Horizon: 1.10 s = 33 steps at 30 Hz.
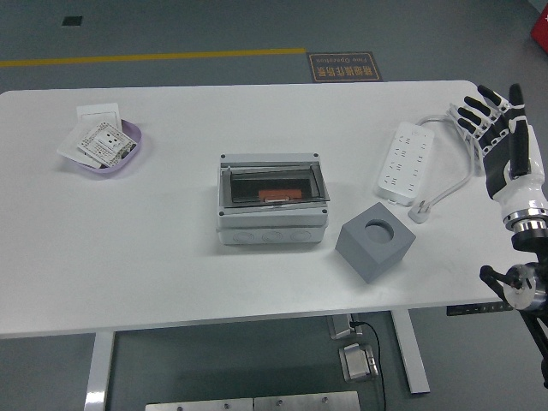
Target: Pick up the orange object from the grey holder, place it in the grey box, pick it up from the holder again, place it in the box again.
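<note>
The grey box (272,229) stands mid-table with its smoky clear lid down. An orange object (272,195) lies inside it, seen through the lid. To the box's right sits the grey cube holder (375,241), its round socket empty. My right hand (493,118) is raised at the table's far right edge, well away from the holder, with fingers spread and nothing in them. My left arm is out of sight.
A white power strip (404,162) with its cable and plug (424,209) lies between the holder and my right hand. A purple dish (128,151) holding white switch plates sits at the far left.
</note>
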Tool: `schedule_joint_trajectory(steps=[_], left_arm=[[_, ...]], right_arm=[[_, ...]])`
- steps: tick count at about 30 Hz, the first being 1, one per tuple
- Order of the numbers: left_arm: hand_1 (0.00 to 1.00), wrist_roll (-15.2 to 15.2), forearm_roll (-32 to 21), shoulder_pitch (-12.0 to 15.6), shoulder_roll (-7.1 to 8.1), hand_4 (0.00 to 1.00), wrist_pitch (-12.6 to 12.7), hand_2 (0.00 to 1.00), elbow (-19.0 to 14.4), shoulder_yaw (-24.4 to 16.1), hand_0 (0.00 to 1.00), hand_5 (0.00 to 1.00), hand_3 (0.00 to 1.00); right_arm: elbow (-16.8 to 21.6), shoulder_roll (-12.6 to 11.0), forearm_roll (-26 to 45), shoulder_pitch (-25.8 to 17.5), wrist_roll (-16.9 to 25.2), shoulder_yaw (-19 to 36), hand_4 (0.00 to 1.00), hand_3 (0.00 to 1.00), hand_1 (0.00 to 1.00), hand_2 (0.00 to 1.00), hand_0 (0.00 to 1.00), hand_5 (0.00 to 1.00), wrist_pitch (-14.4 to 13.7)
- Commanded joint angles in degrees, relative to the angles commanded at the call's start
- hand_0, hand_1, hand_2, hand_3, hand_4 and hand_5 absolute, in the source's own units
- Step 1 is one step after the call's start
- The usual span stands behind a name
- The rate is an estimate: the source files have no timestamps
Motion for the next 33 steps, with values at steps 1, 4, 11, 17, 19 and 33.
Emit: schedule_joint_trajectory(steps=[1,4,11,17,19,33], left_arm=[[0.716,-0.15,0.23,0.07,-0.04,0.468,0.19,0.608,0.0,-0.41,0.673,0.032,0.604],[0.713,-0.42,1.18,0.23,-0.13,0.477,0.7,0.607,0.0,-2.04,0.669,0.042,0.603],[0.704,-1.06,2.61,0.31,-0.16,0.48,1.54,0.607,0.0,-4.15,0.665,0.044,0.601],[0.683,-1.19,3.21,0.41,-0.22,0.478,1.67,0.598,0.0,-4.95,0.658,0.056,0.595],[0.683,-1.35,3.06,0.37,-0.22,0.478,1.66,0.598,0.0,-4.94,0.658,0.056,0.595],[0.681,-1.61,3.38,0.11,-0.12,0.51,1.7,0.593,0.0,-5.69,0.654,0.093,0.595]], right_arm=[[-0.02,0.07,-0.04,-0.1,0.09,0.25,0.998,0.782,0.743,0.751,0.819,0.998,-0.16],[-0.05,0.25,-0.09,-0.32,0.45,0.86,0.998,0.765,0.739,0.747,0.82,0.998,-0.66],[-0.15,0.35,-0.26,-0.57,0.92,1.14,0.998,0.741,0.731,0.737,0.816,0.998,-1.2],[-0.23,0.3,-0.22,-0.75,1.4,1.28,0.998,0.722,0.718,0.727,0.805,0.998,-1.69],[-0.23,0.17,-0.44,-0.78,1.39,1.26,0.998,0.722,0.718,0.727,0.805,0.998,-1.84],[-0.52,-0.02,-1.26,-0.64,0.87,1.15,0.998,0.737,0.712,0.72,0.791,0.893,-2.39]])
